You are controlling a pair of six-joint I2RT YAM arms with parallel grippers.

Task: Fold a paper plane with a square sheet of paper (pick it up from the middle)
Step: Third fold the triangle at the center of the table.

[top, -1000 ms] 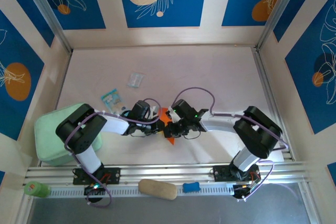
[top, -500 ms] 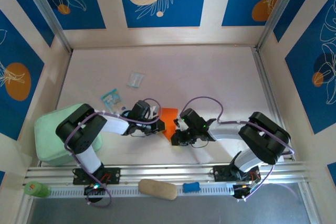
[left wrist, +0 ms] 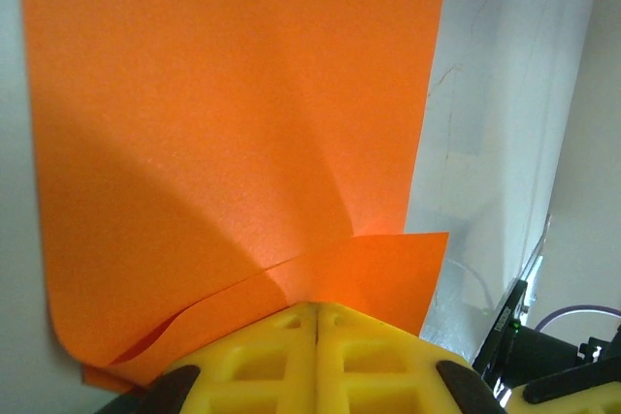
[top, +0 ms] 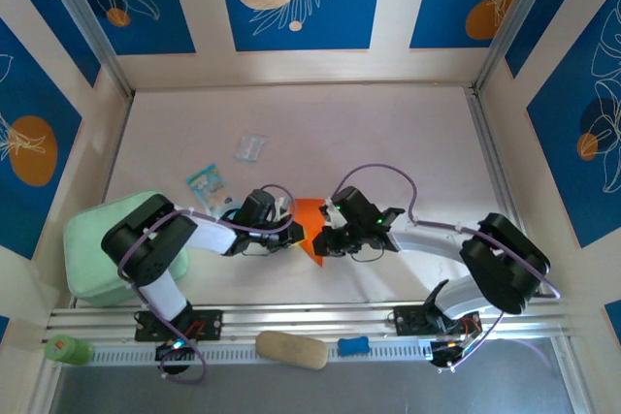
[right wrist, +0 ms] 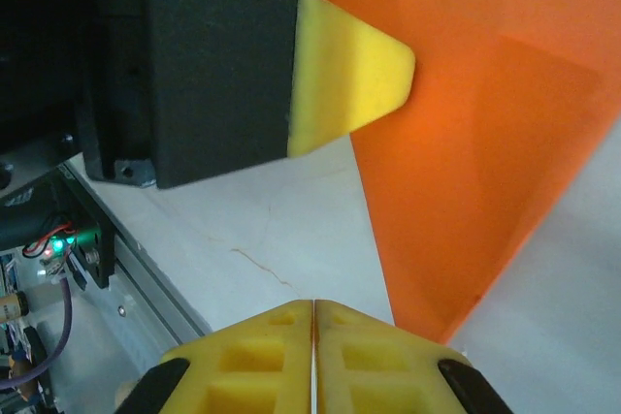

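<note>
The square sheet of paper [top: 310,216] is a creased orange shape with a point toward the near edge, lying on the white table between my two grippers. In the left wrist view the sheet [left wrist: 233,104] spreads ahead, and a folded flap and its creases run into the tips of my left gripper [left wrist: 317,309], which is shut on the paper's near edge. From above, the left gripper [top: 295,230] sits at the sheet's left side. My right gripper [right wrist: 313,305] is shut with nothing in it, its tips over bare table beside the sheet's [right wrist: 485,143] pointed corner. Seen from overhead, the right gripper [top: 326,241] is at the sheet's right.
A mint green pad [top: 102,244] lies at the left by the left arm's base. A blue-and-white packet [top: 204,181] and a clear wrapper [top: 250,147] lie further back. A tan block [top: 291,349], a blue piece [top: 354,345] and a green bottle [top: 66,349] rest along the near rail.
The right gripper has drawn off the orange sheet toward the right, its arm swinging outward, and more of the sheet shows. The left gripper has stayed in place.
</note>
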